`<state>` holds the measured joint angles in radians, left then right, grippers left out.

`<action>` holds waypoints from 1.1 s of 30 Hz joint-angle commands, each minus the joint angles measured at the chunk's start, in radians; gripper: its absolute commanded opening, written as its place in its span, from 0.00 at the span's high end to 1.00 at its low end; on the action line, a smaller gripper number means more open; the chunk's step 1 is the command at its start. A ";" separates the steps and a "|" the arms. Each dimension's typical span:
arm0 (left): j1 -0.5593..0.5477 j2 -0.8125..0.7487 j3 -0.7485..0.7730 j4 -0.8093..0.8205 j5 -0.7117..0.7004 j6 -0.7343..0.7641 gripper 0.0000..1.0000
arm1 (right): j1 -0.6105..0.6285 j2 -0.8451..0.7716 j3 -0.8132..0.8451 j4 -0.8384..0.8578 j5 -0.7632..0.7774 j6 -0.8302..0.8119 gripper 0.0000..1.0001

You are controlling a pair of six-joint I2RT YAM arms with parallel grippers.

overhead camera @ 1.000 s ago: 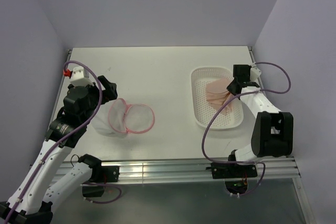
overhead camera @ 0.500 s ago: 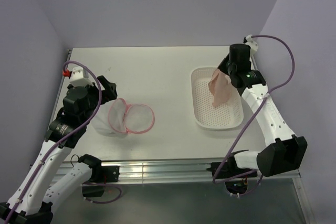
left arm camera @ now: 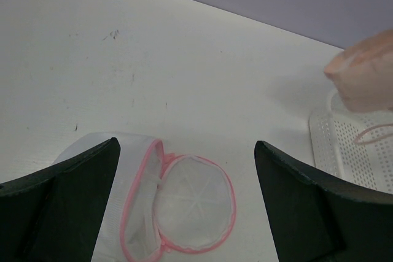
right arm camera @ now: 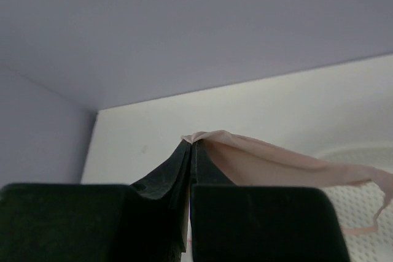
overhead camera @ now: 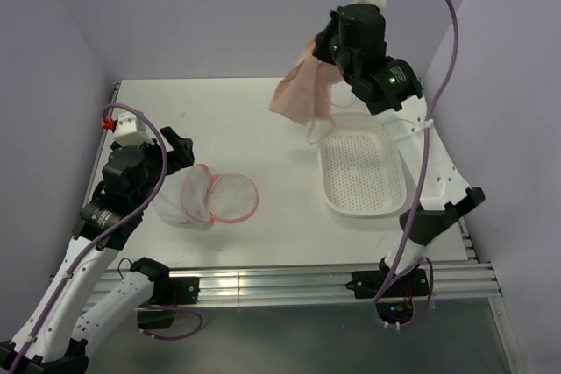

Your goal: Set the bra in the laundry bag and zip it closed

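My right gripper (overhead camera: 326, 52) is shut on the peach-pink bra (overhead camera: 301, 94) and holds it high in the air, left of the white basket. In the right wrist view the bra (right arm camera: 276, 161) is pinched between the shut fingers (right arm camera: 192, 151). It also shows at the right edge of the left wrist view (left arm camera: 365, 78). The laundry bag (overhead camera: 216, 196) lies open on the table, its two pink-rimmed mesh halves side by side. My left gripper (overhead camera: 186, 162) is open and empty high above the table, to the left of the bag's pink rims.
A white perforated plastic basket (overhead camera: 364, 177) stands at the right of the table and holds nothing visible. It also shows in the left wrist view (left arm camera: 356, 151). Purple walls close in the back and both sides.
My right gripper has lifted the bra out of the basket and carried it up and to the left. The left arm and the bag have barely moved.
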<state>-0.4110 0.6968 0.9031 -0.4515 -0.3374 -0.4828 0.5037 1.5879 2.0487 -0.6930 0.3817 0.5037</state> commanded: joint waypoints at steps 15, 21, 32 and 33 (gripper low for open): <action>0.008 -0.006 0.008 0.042 -0.002 0.010 0.01 | 0.157 0.247 -0.143 0.337 -0.198 -0.016 1.00; 0.008 0.001 0.007 0.047 0.023 0.009 0.01 | 0.162 0.040 -0.763 0.568 -0.218 0.030 1.00; 0.009 0.036 0.007 0.056 0.080 0.001 0.01 | 0.156 -0.262 -1.297 0.610 -0.057 0.121 1.00; 0.009 0.044 0.005 0.057 0.090 -0.002 0.01 | 0.154 -0.264 -1.299 0.599 -0.041 0.119 1.00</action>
<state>-0.4080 0.7288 0.9031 -0.4450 -0.2859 -0.4835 0.6651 1.3552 0.7589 -0.1596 0.2516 0.6022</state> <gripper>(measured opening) 0.992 0.008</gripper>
